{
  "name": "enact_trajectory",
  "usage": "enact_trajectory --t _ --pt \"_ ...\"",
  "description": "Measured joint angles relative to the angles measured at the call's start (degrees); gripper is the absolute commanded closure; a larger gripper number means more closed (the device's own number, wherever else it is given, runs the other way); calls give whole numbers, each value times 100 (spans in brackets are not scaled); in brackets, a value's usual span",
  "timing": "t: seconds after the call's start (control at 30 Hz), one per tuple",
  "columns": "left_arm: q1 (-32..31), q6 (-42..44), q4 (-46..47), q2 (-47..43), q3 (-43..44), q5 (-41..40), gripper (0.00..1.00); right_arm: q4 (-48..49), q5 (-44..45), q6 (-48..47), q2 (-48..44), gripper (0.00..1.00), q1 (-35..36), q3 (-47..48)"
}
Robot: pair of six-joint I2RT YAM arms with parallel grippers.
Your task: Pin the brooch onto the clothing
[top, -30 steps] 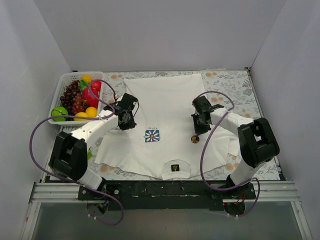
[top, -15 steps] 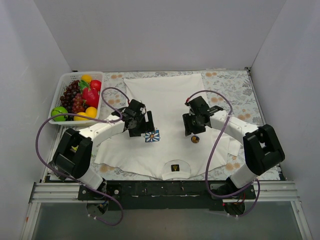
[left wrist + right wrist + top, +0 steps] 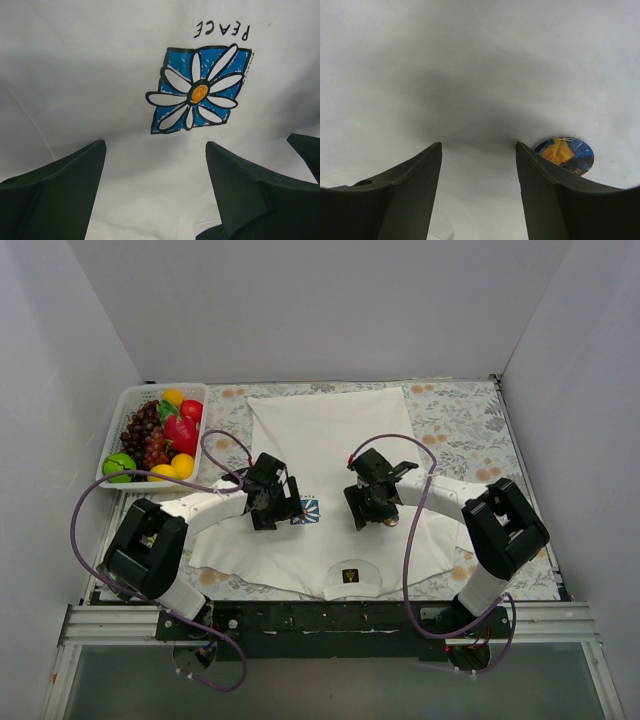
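Observation:
The clothing, a white T-shirt (image 3: 325, 440), lies flat with its collar toward the arms. Its blue-and-white flower print (image 3: 308, 511) (image 3: 200, 92) shows just ahead of my left gripper (image 3: 284, 512) (image 3: 155, 145), which is open and low over bare fabric beside the print. The brooch (image 3: 391, 521) (image 3: 565, 155), a small round badge showing dark blue and orange-gold, rests on the shirt. It lies just outside the right-hand finger of my right gripper (image 3: 361, 516) (image 3: 478, 145). That gripper is open, with only white cloth between its fingers.
A white basket (image 3: 108, 478) of grapes, apples and oranges stands at the back left. The black-gold collar label (image 3: 350, 575) sits at the shirt's near edge. A floral tablecloth (image 3: 470, 410) shows around the shirt, and grey walls enclose the table.
Both grippers have opened and swung inward over the shirt's chest, the left up to the flower print, the right to just left of the brooch. The brooch has stayed put.

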Motion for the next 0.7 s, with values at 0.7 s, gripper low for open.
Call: enact_trajectory --t 0.7 --pt "-2 514 -599 -1134 632 -584 2 339 24 144 -1805 8 186 -258"
